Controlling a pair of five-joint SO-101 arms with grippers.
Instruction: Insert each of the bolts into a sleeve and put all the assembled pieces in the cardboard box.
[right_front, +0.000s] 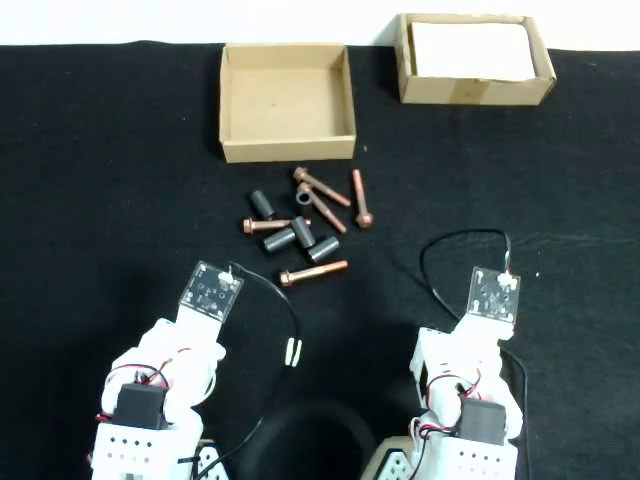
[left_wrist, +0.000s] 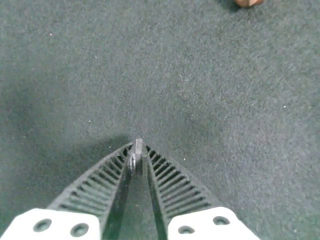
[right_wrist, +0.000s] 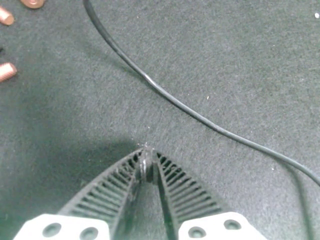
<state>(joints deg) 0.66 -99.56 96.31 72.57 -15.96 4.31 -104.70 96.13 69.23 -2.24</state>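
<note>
Desk (right_front: 90, 150): lying under a black cloth and carrying everything here.
Left gripper (left_wrist: 137, 150): hanging over bare cloth near the desk's near edge, toward its left corner. Its jaws are closing tip against tip and gripping nothing.
Cardboard box (right_front: 287, 150): sitting open by the far edge, left of the middle, with nothing inside.
Sleeves (right_front: 262, 204): lying loose in the middle of the desk, just on the near side of the cardboard box, mixed in among the bolts.
Bolts (right_front: 313, 272): lying scattered in that same cluster, copper-coloured, none of them in the box.
Right gripper (right_wrist: 146, 155): hanging over the cloth near the near edge, toward the right corner. Its jaws are meeting at the tips and holding nothing.
Black cable (right_wrist: 175, 102): running across the cloth just beyond the right gripper.
Second box (right_front: 475, 92): sitting at the far right corner and holding a white sheet (right_front: 470, 50).
</note>
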